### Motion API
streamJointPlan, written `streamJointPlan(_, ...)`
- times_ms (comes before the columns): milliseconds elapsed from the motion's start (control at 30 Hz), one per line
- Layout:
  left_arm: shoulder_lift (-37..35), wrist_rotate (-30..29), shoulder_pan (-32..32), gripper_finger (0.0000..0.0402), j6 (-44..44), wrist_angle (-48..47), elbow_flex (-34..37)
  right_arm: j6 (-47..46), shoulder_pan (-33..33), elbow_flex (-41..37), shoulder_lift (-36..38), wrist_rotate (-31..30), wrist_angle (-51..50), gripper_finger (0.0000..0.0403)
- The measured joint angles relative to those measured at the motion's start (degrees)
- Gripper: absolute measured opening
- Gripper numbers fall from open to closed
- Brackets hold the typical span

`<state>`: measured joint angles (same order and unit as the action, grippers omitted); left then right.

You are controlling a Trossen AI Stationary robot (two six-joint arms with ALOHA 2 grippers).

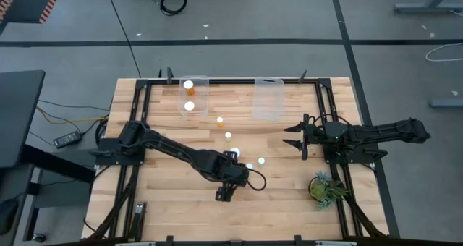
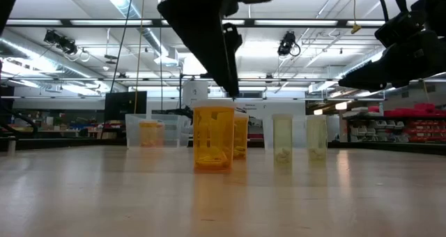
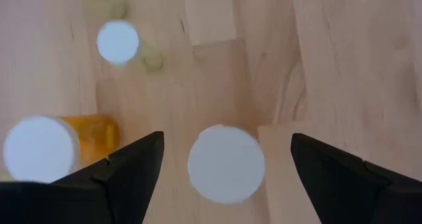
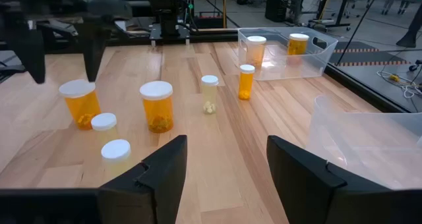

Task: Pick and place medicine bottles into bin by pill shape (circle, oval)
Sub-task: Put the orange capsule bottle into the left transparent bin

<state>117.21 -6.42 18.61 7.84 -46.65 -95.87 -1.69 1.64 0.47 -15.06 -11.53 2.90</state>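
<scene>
Bottle (image 3: 226, 163) directly beneath open left tool (image 3: 226, 159), between its fingers

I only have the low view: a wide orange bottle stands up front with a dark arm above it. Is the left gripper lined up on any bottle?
Observer: Yes. The left wrist view shows the left gripper open above a white cap, which sits between its fingers.
Operator: Anything binned yet?
Observer: The high view shows two bottles standing in the clear bin at the table's far edge, on the left arm's side.
Operator: And the right arm?
Observer: The right gripper is open at the table's right side, apart from the loose bottles.
</scene>
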Motion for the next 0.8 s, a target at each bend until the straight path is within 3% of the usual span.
streamJointPlan(467,3.0,0.0,0.0,0.0339,-1.1,-2.2,0.0,0.0,0.0,0.0,-0.3,0.0,-0.4,0.0216)
streamJointPlan(800,3.0,0.0,0.0,0.028,-1.1,-2.8,0.0,0.0,0.0,0.0,-0.3,0.0,-0.4,0.0216)
